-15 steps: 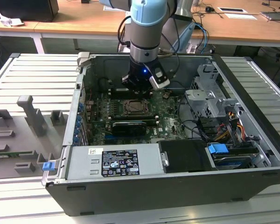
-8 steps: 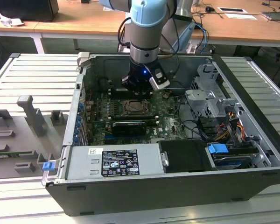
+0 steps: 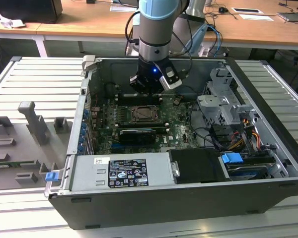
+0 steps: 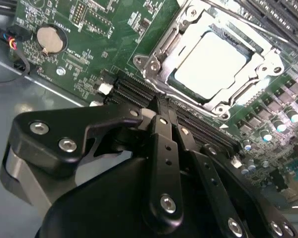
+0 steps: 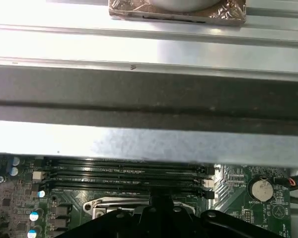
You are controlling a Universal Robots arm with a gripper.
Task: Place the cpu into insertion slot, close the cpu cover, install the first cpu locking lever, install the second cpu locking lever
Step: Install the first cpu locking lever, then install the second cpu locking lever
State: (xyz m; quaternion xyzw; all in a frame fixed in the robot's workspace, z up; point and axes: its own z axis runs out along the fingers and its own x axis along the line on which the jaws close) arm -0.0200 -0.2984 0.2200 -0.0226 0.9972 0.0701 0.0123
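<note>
Closest to me in the second wrist view are my own jaws, the gripper (image 4: pixel 164 116), two slim black fingers pressed together with nothing between them: clenched on nothing, their tips hanging over the dark memory slots (image 4: pixel 134 89) just beside the socket.

Just beyond those tips sits the cpu (image 4: pixel 213 62), its pale metal top lying flat and square in the socket, so I judge the first step done. The cpu cover (image 4: pixel 161 52) lies down around it as a silvery frame, the chip showing through its opening; it looks closed to me. A thin bright rod runs along one edge of that frame, but I cannot tell whether either locking lever is latched, so I count the levers as work that may be left.

Farther off on the green motherboard (image 4: pixel 89 59) is a round coin battery (image 4: pixel 49 39).

From the exterior view, my gripper (image 3: pixel 151 84) hovers low inside the open computer case (image 3: pixel 139 208), at the far edge of the socket (image 3: pixel 145 115).
</note>
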